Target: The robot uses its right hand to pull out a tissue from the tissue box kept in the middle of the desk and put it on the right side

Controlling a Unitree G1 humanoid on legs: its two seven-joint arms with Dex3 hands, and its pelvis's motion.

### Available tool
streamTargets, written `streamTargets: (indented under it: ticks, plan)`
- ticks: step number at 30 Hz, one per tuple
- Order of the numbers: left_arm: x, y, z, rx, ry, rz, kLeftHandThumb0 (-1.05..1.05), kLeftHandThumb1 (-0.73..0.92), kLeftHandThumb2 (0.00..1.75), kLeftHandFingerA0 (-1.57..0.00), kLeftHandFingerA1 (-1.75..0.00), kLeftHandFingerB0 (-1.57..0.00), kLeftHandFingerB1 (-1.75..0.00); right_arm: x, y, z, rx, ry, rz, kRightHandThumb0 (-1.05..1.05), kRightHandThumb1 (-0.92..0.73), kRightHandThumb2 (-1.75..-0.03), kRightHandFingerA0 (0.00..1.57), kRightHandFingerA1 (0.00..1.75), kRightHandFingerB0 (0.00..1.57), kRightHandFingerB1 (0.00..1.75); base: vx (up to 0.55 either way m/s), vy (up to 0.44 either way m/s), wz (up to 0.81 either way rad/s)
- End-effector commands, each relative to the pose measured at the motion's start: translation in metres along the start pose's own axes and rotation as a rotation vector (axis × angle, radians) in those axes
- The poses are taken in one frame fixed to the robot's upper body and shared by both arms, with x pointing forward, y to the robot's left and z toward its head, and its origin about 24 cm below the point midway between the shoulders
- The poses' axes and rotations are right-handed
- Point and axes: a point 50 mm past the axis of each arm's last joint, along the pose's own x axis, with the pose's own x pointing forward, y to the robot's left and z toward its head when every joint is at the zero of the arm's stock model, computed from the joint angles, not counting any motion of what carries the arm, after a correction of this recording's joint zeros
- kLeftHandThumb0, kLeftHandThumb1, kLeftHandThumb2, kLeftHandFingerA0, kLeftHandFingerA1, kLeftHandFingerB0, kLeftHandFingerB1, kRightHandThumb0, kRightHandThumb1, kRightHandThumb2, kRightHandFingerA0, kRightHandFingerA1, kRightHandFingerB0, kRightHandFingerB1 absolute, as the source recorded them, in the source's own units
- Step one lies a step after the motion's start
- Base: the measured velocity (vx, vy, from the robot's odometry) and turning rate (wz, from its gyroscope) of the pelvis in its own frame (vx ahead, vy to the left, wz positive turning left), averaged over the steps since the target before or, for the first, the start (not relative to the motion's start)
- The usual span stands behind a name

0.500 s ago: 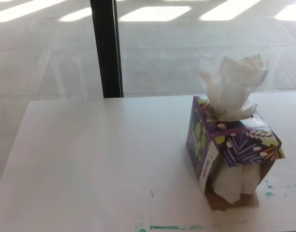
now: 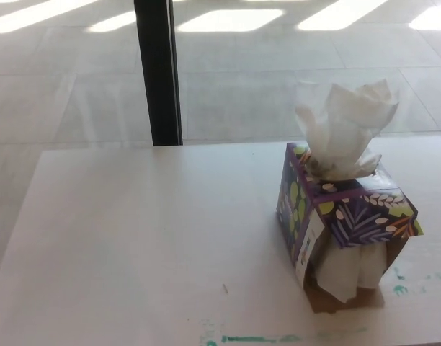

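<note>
Smooth white desk [image 2: 134, 238]; purple patterned cardboard tissue box [image 2: 350, 216], crumpled tissue [image 2: 346, 126].

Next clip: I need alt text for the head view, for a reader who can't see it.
A purple patterned tissue box stands on the right part of a white desk, a white tissue sticking up from its top and another showing at its torn front. No robot hand is in view. Behind the desk are a dark post and a pale tiled floor.

One tissue box [image 2: 343, 231] on one white desk [image 2: 134, 245], one tissue [image 2: 346, 126] sticking up from its top, one more white sheet [image 2: 346, 270] hanging from its torn front, one black post [image 2: 159, 72] behind the desk
</note>
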Motion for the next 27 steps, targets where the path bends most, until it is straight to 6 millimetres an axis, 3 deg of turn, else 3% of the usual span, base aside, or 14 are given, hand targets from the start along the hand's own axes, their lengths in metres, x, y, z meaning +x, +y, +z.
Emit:
streamTargets:
  ticks: [1, 2, 5, 9, 10, 12, 17, 19, 21, 22, 23, 24, 25, 27]
  plan:
    - [-0.003, 0.008, 0.007, -0.048, -0.053, -0.008, -1.05, 0.29, 0.79, -0.70, -1.28, -0.59, -1.21, 0.010, -0.018, 0.056, 0.071, -0.154, -0.091, -0.88, -0.62, -1.04, 0.27, 0.69, 0.09, 0.53, 0.00, 0.000, 0.00]
    - [-0.003, 0.007, 0.008, -0.034, -0.067, -0.016, -1.05, 0.31, 0.79, -0.72, -1.28, -0.61, -1.21, 0.014, -0.020, 0.093, 0.083, -0.277, -0.099, -0.91, -0.78, -0.64, 0.41, 1.03, 0.15, 0.54, 0.00, 0.000, 0.00]
    - [-0.004, 0.008, 0.007, -0.044, -0.066, -0.019, -1.05, 0.27, 0.82, -0.76, -1.27, -0.60, -1.22, 0.016, -0.016, 0.140, 0.067, -0.406, -0.097, -0.98, -0.60, -0.84, 0.39, 0.83, 0.17, 0.64, 0.00, 0.000, 0.00]
    - [-0.005, 0.009, 0.005, -0.042, -0.054, -0.011, -1.05, 0.26, 0.84, -0.73, -1.27, -0.59, -1.23, 0.013, -0.002, 0.208, 0.061, -0.586, -0.032, -0.90, -0.71, -0.61, 0.41, 0.66, 0.25, 0.52, 0.00, 0.000, 0.00]
    - [-0.004, 0.009, 0.004, -0.040, -0.048, -0.006, -1.05, 0.25, 0.82, -0.76, -1.23, -0.70, -1.19, 0.005, 0.018, 0.256, -0.051, -0.692, 0.006, -1.05, -0.63, -1.05, 0.43, 0.72, 0.26, 0.61, 0.00, 0.000, 0.00]
    - [-0.004, 0.008, 0.004, -0.024, -0.047, -0.008, -1.05, 0.24, 0.82, -0.80, -1.22, -0.70, -1.18, -0.009, 0.039, 0.290, -0.116, -0.789, 0.076, -1.02, -0.63, -0.81, 0.30, 0.67, 0.20, 0.52, 0.00, 0.000, 0.00]
    - [-0.005, 0.008, 0.002, 0.003, -0.042, -0.008, -1.05, 0.22, 0.82, -0.79, -1.23, -0.80, -1.16, -0.031, 0.083, 0.334, -0.165, -0.893, 0.158, -0.77, -0.82, -0.65, 0.35, 0.47, 0.17, 0.27, 0.00, 0.000, 0.00]
    - [-0.004, 0.007, 0.002, 0.018, -0.025, 0.001, -1.05, 0.23, 0.86, -0.78, -1.19, -0.74, -1.13, -0.042, 0.109, 0.359, -0.238, -0.941, 0.189, -0.38, -0.47, -1.07, 0.03, 0.53, 0.00, 0.49, 0.00, 0.000, 0.00]
    - [-0.004, 0.006, 0.003, -0.001, -0.032, -0.010, -1.05, 0.15, 1.07, -0.78, -1.20, -0.78, -1.15, -0.046, 0.118, 0.369, -0.262, -0.945, 0.200, -0.81, -0.78, -0.65, 0.20, 0.38, 0.21, 0.32, 0.00, 0.000, 0.00]
    - [-0.003, 0.006, 0.003, -0.001, -0.028, -0.010, -1.03, 0.11, 1.04, -0.80, -1.20, -0.77, -1.14, -0.048, 0.124, 0.373, -0.278, -0.959, 0.215, -0.85, -0.67, -1.05, 0.01, 0.50, 0.11, 0.41, 0.00, 0.000, 0.00]
    - [-0.004, 0.006, 0.003, 0.001, -0.030, -0.014, -1.05, 0.21, 0.87, -0.82, -1.20, -0.75, -1.14, -0.052, 0.131, 0.378, -0.311, -0.971, 0.235, -0.81, -0.85, -0.66, 0.08, 0.44, 0.11, 0.27, 0.00, 0.000, 0.00]
    - [-0.004, 0.006, 0.002, 0.004, -0.029, -0.019, -1.05, 0.22, 0.85, -0.80, -1.20, -0.73, -1.15, -0.054, 0.136, 0.381, -0.327, -0.977, 0.250, -0.82, -0.65, -1.02, 0.06, 0.50, 0.07, 0.33, 0.00, 0.000, 0.00]
    - [-0.005, 0.007, 0.002, 0.011, -0.028, -0.025, -1.05, 0.23, 0.84, -0.80, -1.21, -0.73, -1.15, -0.055, 0.143, 0.384, -0.336, -0.984, 0.268, -0.88, -0.76, -0.71, 0.08, 0.44, 0.12, 0.29, 0.00, 0.000, 0.00]
    - [-0.005, 0.007, 0.002, 0.032, -0.029, -0.025, -1.05, 0.24, 0.83, -0.82, -1.20, -0.75, -1.14, -0.057, 0.161, 0.392, -0.380, -0.978, 0.316, -0.90, -0.66, -1.06, 0.04, 0.51, 0.00, 0.38, 0.00, 0.000, 0.00]
